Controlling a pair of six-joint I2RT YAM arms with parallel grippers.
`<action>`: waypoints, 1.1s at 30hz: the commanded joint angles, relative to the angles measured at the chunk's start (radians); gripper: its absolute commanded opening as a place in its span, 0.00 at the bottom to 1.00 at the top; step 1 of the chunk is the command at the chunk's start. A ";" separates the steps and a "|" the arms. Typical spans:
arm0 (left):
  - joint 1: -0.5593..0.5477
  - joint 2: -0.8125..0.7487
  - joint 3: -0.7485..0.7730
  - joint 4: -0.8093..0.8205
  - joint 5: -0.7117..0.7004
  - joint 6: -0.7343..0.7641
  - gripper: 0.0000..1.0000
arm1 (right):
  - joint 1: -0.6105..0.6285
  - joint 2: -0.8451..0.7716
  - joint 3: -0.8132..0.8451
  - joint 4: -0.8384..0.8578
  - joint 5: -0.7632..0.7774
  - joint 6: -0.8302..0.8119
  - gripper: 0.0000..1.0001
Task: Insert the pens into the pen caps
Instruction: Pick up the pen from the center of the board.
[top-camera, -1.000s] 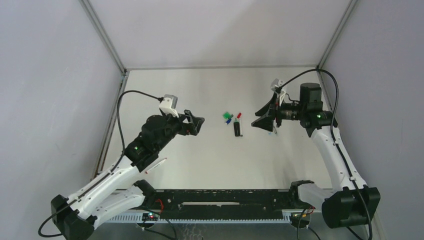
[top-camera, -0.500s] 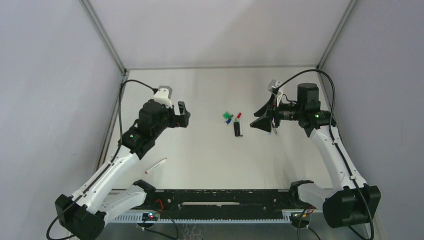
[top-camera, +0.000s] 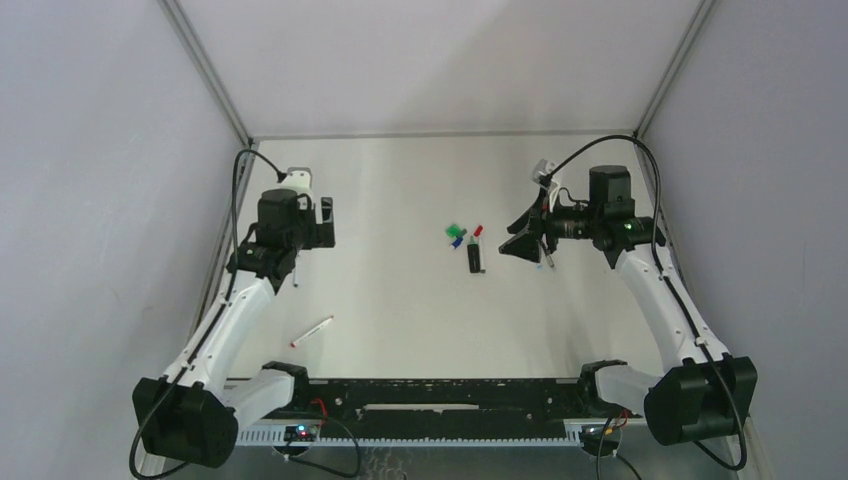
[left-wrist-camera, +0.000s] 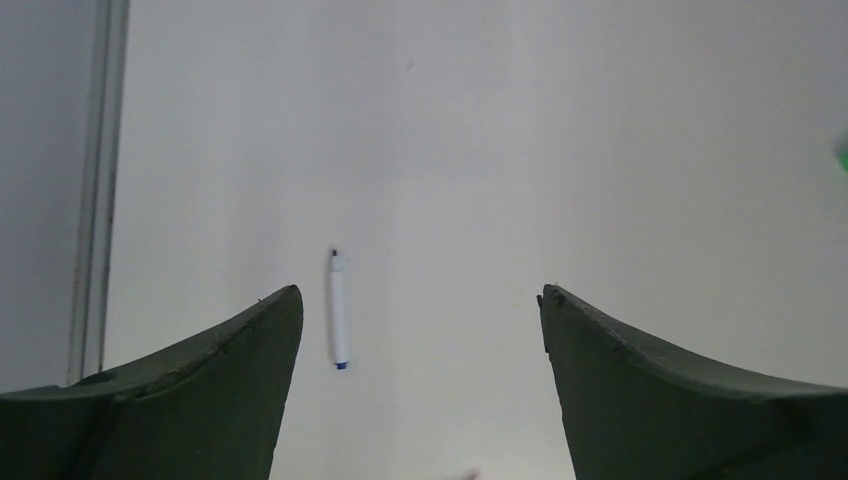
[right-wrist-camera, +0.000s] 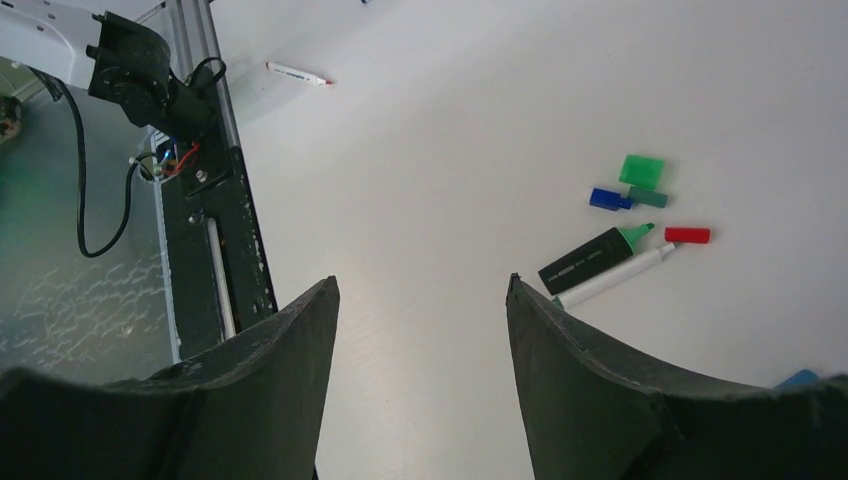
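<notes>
Right hand (right-wrist-camera: 422, 290) has its fingers (right-wrist-camera: 250, 400) spread wide over the table (right-wrist-camera: 420, 150), nothing between them. Off to the right a black marker (right-wrist-camera: 590, 260) lies right beside a white pen (right-wrist-camera: 612, 278), with a red cap (right-wrist-camera: 687, 235) just off the pen's tip and a blue cap (right-wrist-camera: 610, 199) and green cap (right-wrist-camera: 640, 168) nearby. A lone pen (right-wrist-camera: 298, 74) lies well apart, top left by the black rail (right-wrist-camera: 215, 260).

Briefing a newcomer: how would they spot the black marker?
On the table, find the small cluster near its middle. The black marker lies beside a white pen; it alone has a thick dark barrel, with a green tip.
</notes>
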 joint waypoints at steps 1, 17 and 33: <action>0.041 0.036 -0.001 -0.027 -0.061 0.047 0.91 | 0.036 0.014 0.005 -0.002 0.025 -0.034 0.69; 0.156 0.293 0.067 -0.087 -0.067 0.049 0.71 | 0.091 0.016 0.004 -0.010 0.069 -0.061 0.69; 0.307 0.472 0.122 -0.134 0.051 0.038 0.56 | 0.103 0.018 0.004 -0.013 0.063 -0.062 0.69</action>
